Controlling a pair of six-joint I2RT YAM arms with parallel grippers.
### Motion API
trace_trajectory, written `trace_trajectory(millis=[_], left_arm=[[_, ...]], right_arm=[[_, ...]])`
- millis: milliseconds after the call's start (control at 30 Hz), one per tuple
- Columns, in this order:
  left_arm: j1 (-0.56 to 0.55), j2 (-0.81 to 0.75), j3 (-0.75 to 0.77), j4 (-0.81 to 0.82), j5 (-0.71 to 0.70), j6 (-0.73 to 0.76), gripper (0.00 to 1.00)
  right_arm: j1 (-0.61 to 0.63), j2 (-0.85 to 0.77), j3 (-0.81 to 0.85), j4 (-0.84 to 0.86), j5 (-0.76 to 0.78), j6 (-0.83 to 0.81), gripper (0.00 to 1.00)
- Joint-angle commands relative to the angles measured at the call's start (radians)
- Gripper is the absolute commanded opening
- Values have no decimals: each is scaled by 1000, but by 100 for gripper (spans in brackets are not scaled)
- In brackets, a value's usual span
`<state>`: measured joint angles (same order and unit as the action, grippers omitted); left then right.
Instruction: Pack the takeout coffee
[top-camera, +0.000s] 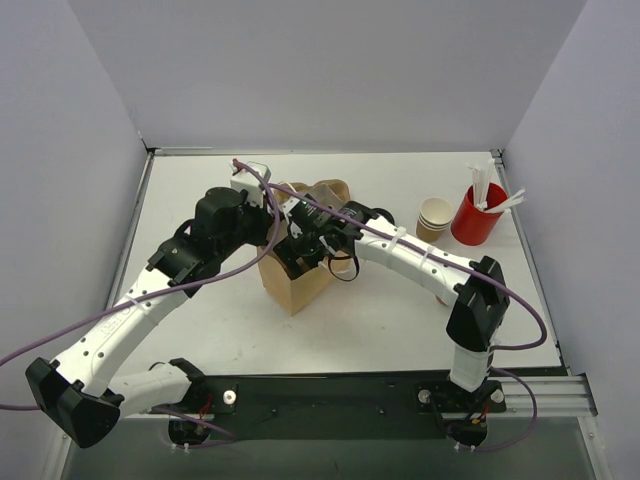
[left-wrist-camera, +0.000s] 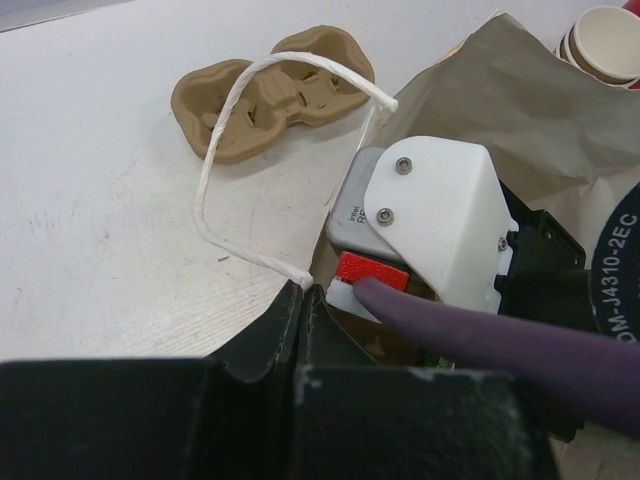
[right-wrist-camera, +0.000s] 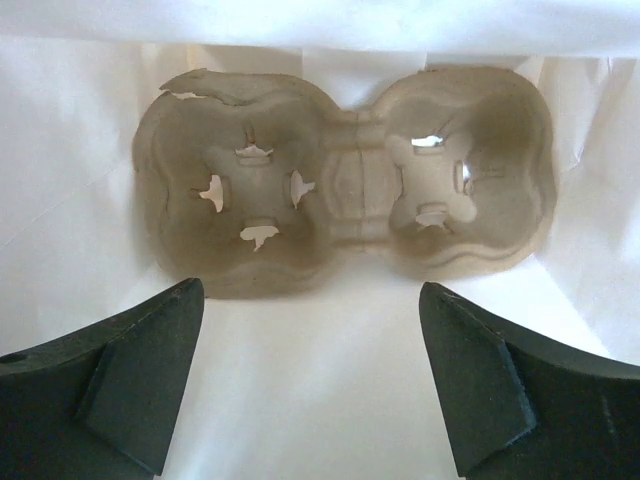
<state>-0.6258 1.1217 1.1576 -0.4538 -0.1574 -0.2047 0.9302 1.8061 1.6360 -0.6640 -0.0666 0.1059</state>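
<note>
Your left claw (left-wrist-camera: 305, 300) was shut on the rim of the bag (left-wrist-camera: 500, 110); your right claw (right-wrist-camera: 310, 290) gaped empty before a carrier (right-wrist-camera: 340, 180). The lidded cup showed in no view, perhaps hidden under the arms. I judged it light and crushable, best held gently below the lid.

Table (top-camera: 400, 320) bears bag (top-camera: 295, 290), apparently pulp carrier (left-wrist-camera: 300, 90), beige cups (top-camera: 434, 218), red cup (top-camera: 472, 222).
</note>
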Motion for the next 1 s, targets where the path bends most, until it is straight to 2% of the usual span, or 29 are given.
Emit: trace_trajectory(millis=[0,267,600,800,967], left_arm=[[-9,-3,4,7,56,-5,0],[-9,12,11,0,93,-38,0],[-14,26,10,-22,142,-42,0],[-28,35,10,-29,157,-38,0],[-40,41,13,-39,157,-33,0]], right_arm=[[7,9,84,-34,11,0,84],[-8,18,127,-45,31,34,87],[-106,3,170,-42,-65,178,88],[-108,-48,125,40,-1,204,88],[-111,-145,6,201,34,236,89]])
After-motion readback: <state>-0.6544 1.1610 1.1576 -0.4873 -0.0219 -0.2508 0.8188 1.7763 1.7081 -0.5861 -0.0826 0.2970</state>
